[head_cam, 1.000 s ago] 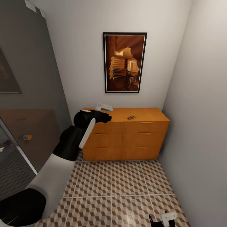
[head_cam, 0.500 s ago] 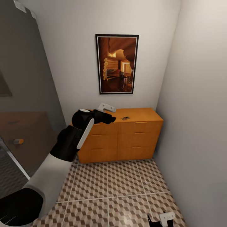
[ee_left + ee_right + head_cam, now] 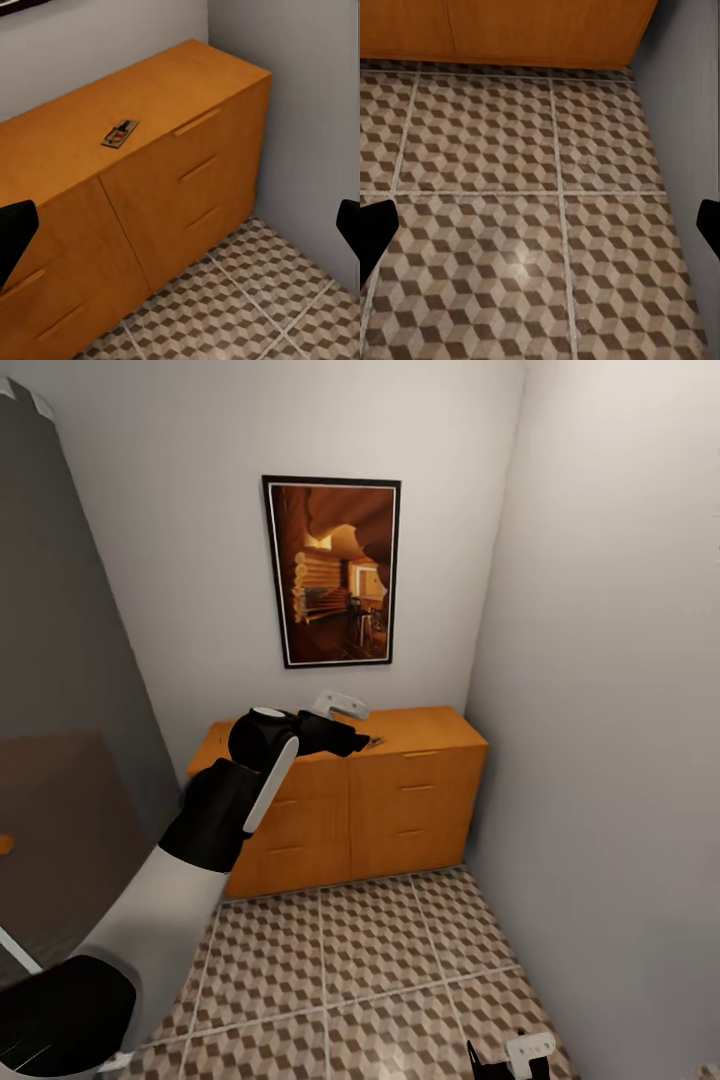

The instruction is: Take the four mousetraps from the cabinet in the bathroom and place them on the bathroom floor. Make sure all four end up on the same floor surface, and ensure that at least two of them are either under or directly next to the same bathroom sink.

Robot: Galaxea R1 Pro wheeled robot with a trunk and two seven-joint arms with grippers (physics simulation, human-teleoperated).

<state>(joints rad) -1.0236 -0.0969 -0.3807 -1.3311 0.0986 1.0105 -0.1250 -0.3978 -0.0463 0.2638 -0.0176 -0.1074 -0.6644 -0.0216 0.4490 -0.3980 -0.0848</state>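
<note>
- Head view: the left hand (image 3: 350,738) is held up level with the top of the cabinet (image 3: 400,800), at the end of a black-and-white arm reaching in from the lower left.
- One mousetrap (image 3: 120,133) lies flat on the cabinet's top, near its front edge and above the seam between the two stacks of drawers, with a red mark on its tan board.
- In the head view the mousetrap (image 3: 374,740) shows as a small dark speck just past the tip of the left hand; whether they touch is hard to judge from here.
- The left wrist view puts the mousetrap well ahead of the hand and between its fingers (image 3: 13,232), which sit wide apart at the picture's edges with nothing held.
- The right hand (image 3: 508,1058) hangs low above the bathroom floor (image 3: 380,960), near the right-hand wall.
- In the right wrist view its fingers (image 3: 375,229) are likewise spread apart, over bare cube-patterned tiles and facing the base of the cabinet.
- A framed picture (image 3: 333,570) of a log interior hangs on the wall above the cabinet.
</note>
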